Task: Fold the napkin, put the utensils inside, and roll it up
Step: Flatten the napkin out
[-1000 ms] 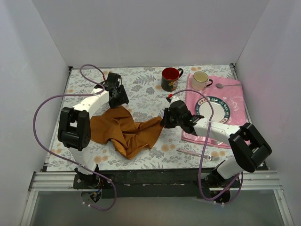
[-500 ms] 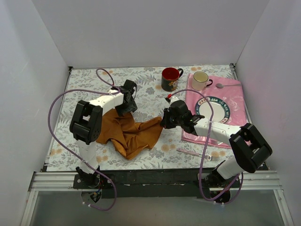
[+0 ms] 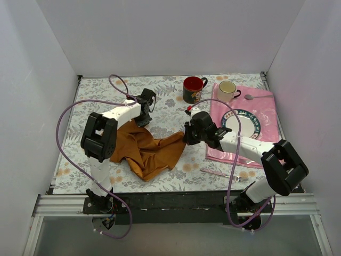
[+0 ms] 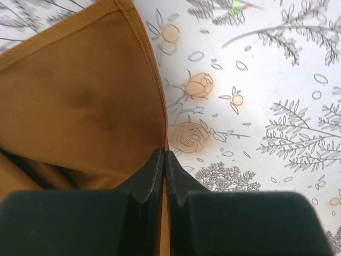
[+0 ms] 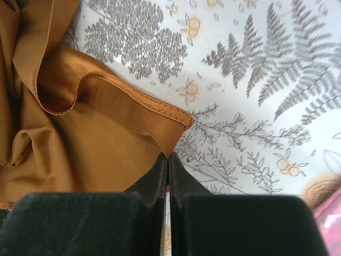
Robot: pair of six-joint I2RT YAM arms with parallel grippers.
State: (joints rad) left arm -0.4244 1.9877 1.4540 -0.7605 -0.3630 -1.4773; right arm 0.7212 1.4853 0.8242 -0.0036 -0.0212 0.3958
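Note:
The rust-orange napkin (image 3: pixel 146 152) lies crumpled on the floral table cover, left of centre. My left gripper (image 3: pixel 143 121) is at its far edge, and in the left wrist view the left gripper (image 4: pixel 163 152) is shut on the hem of the napkin (image 4: pixel 80 96). My right gripper (image 3: pixel 185 137) holds the right-hand corner; in the right wrist view the right gripper (image 5: pixel 168 156) is shut on the corner of the napkin (image 5: pixel 96 144). One silver fork (image 3: pixel 226 174) lies near the front edge, right of the napkin.
A pink floral cloth (image 3: pixel 266 109) at the right carries a patterned plate (image 3: pixel 250 120), a cream mug (image 3: pixel 227 91) and a small spoon (image 3: pixel 256 97). A dark red mug (image 3: pixel 193 89) stands behind the right gripper. White walls close in three sides.
The left arm swung right from the back left to the napkin's far edge, and its jaws closed on the hem. The right gripper stayed shut on the corner, hardly moving.

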